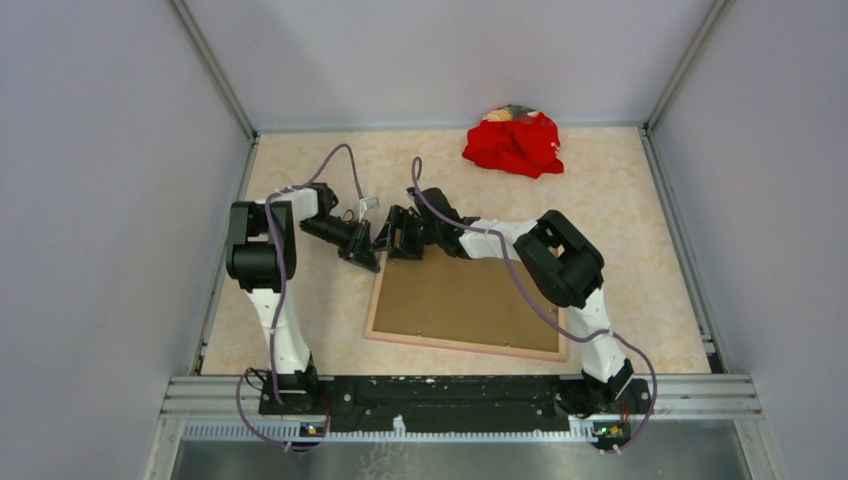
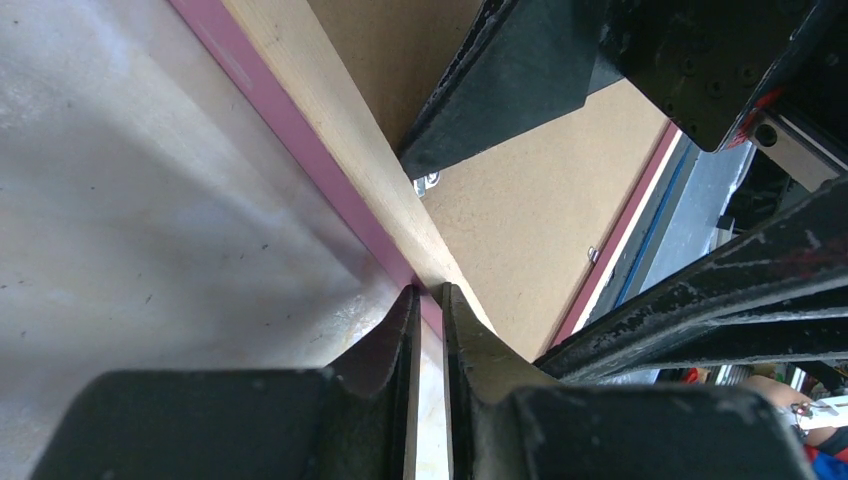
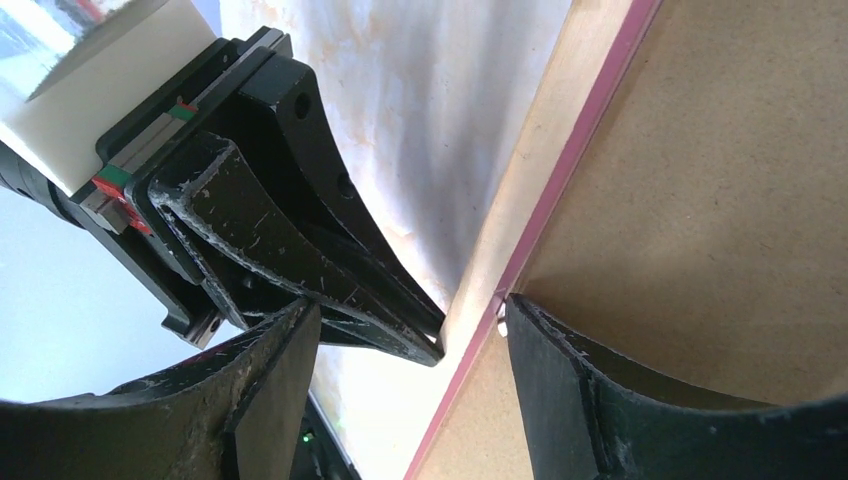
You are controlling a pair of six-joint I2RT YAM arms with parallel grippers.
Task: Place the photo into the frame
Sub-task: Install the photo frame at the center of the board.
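Your frame [image 1: 371, 312] lies back-up on the table [image 1: 620, 220], with the brown board [image 1: 470, 300] showing. Your left gripper [image 2: 428, 300] has its jaws almost together, tips at the frame's far-left rail; your right gripper [image 3: 410, 305] straddles that rail, jaws wide

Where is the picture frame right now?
Seen from above, the frame lies back up in the near middle of the table, with the left gripper and right gripper at its far left corner and the red cloth heap farther back.
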